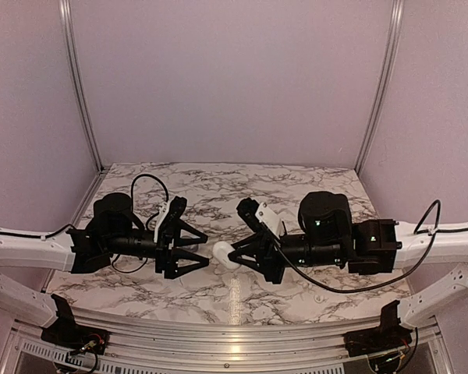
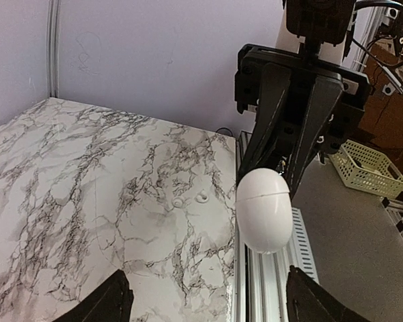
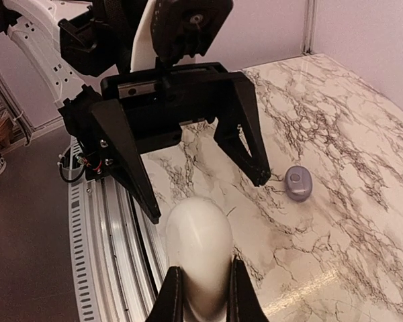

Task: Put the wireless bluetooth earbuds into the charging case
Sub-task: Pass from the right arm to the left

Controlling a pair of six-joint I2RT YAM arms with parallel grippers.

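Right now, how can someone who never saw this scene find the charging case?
Look at the marble table, at the middle of its near edge. There the right claw is shut on the charging case. It is the only smooth white egg-shaped thing.

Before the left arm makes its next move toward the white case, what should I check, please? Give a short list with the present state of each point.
1. Right gripper grips the charging case: ok, its fingers pinch one end.
2. Left gripper open: ok, its jaws stand wide apart and do not touch the case.
3. Case lid open: not ok, the shell looks closed and only a seam shows.
4. Earbuds located: cannot tell. A small grey object lies on the table, but its identity is unclear.
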